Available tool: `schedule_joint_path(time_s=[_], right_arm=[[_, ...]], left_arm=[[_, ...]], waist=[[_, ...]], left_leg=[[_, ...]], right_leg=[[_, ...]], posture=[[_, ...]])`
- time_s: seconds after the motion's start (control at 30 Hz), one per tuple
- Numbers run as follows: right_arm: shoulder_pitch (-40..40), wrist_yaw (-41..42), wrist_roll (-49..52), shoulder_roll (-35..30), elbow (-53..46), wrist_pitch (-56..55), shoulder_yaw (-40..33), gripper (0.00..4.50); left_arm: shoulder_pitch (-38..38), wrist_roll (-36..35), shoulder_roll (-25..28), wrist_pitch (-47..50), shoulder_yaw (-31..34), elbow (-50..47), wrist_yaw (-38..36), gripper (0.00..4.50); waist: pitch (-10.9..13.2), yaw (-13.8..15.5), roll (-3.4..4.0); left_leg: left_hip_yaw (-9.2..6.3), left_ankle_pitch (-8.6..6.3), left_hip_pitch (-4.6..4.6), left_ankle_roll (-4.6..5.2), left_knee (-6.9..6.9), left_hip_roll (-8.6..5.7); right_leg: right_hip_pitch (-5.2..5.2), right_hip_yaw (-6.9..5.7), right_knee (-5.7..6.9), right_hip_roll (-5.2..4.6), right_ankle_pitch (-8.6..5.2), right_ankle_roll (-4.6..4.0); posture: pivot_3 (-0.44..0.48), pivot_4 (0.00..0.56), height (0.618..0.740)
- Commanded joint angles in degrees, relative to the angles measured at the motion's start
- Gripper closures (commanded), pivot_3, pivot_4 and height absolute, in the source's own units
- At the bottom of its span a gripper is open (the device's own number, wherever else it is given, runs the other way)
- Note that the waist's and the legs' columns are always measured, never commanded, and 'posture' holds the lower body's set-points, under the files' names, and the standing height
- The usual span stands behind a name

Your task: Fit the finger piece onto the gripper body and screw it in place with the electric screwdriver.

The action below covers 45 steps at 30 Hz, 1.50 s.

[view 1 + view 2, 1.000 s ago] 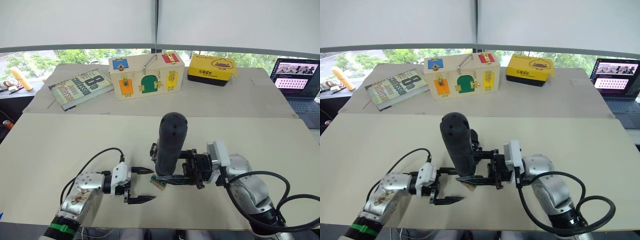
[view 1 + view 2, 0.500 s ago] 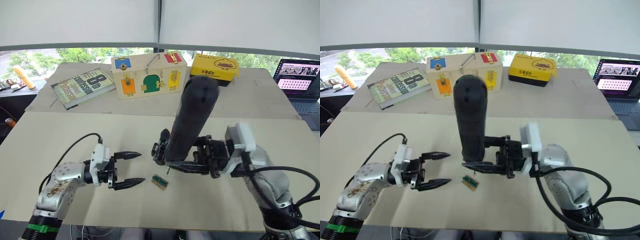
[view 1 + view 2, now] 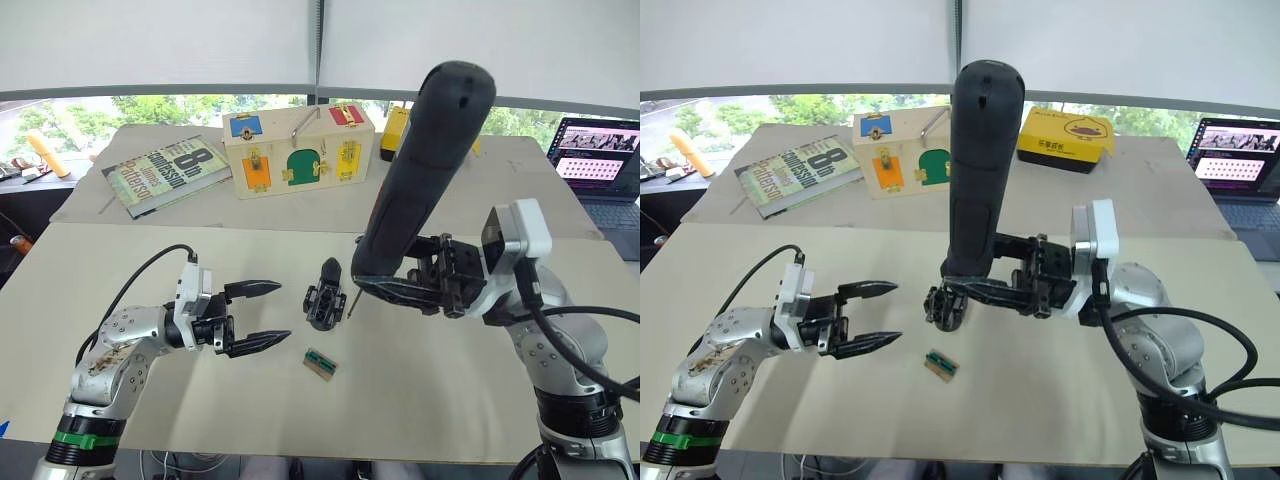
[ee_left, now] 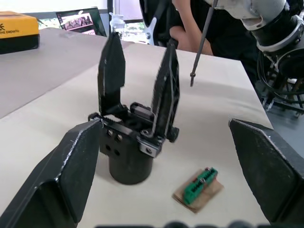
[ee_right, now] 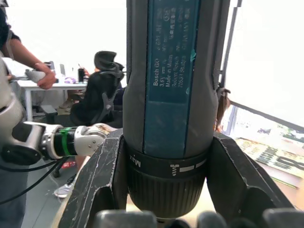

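Right gripper [image 3: 425, 285] clamped the electric screwdriver [image 3: 420, 170], now lifted and tilted away; half a second ago its bit was down at the gripper body [image 3: 326, 294]. The body stood alone on the table [image 3: 120, 260] with two black fingers up, so the finger piece looked already fitted, maybe screwed. Left gripper [image 3: 255, 316] had pulled back from the body and hung wide open, holding nothing. A small green part [image 3: 320, 363] lay just beside the body. Probably wrapping up.
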Motion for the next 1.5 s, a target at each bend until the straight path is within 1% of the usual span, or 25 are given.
schedule_joint_path(time_s=[0.03, 0.3, 0.5, 0.67, 1.07, 1.5], right_arm=[[-2.76, 0.84, 0.68, 0.56, 1.42, -2.08, -2.34, 2.60], [-6.89, 2.15, -1.77, 2.69, 6.97, -3.62, -1.56, 2.60], [-9.45, 3.14, -3.58, 5.16, 9.20, -3.28, 0.41, 2.60], [-11.09, 2.49, -4.87, 7.20, 9.93, -2.83, 2.11, 2.60], [-13.59, 1.15, -7.27, 11.62, 11.00, -1.71, 5.42, 2.60], [-14.89, 1.68, -9.60, 13.67, 12.80, -1.33, 8.53, 2.60]], left_arm=[[-1.80, -0.99, -0.81, 0.77, 1.05, 0.37, 1.30, 0.00], [-4.51, 1.60, -1.25, -2.36, 0.96, 5.87, 0.31, 0.00], [-6.78, 5.08, -0.95, -7.25, -0.75, 12.72, -4.83, 0.00], [-7.46, 7.11, -2.09, -9.87, -1.82, 16.11, -6.48, 0.00], [-7.59, 8.82, -4.80, -12.98, -3.01, 18.29, -7.48, 0.00], [-7.30, 10.03, -5.73, -13.13, -3.61, 17.85, -6.55, 0.00]], waist=[[0.00, -0.05, 0.00], [0.00, -0.51, 0.00], [0.00, -0.75, 0.01], [0.01, -1.23, 0.01], [0.01, -1.42, 0.02], [0.01, -1.46, 0.03]], left_leg=[[0.00, 0.00, 0.00, 0.00, 0.00, 0.01], [0.03, 0.01, 0.01, -0.02, 0.00, 0.01], [0.11, 0.02, 0.00, -0.03, 0.00, -0.01], [0.12, 0.02, -0.01, -0.04, -0.01, 0.00], [0.14, 0.03, 0.01, -0.06, 0.00, 0.01], [0.15, 0.04, -0.01, -0.07, -0.01, 0.01]], right_leg=[[-0.01, 0.00, 0.00, 0.01, 0.00, 0.00], [0.00, -0.01, 0.02, 0.06, 0.00, 0.00], [-0.01, -0.03, 0.02, 0.08, 0.00, 0.01], [-0.01, -0.07, 0.07, 0.11, -0.01, 0.02], [-0.01, -0.07, 0.10, 0.11, 0.00, 0.02], [-0.01, -0.11, 0.15, 0.13, 0.00, 0.02]], posture=[[0.000, 0.150, 0.740], [0.000, 0.150, 0.740], [0.000, 0.150, 0.740], [0.000, 0.150, 0.740], [0.000, 0.150, 0.740], [0.000, 0.150, 0.740]])
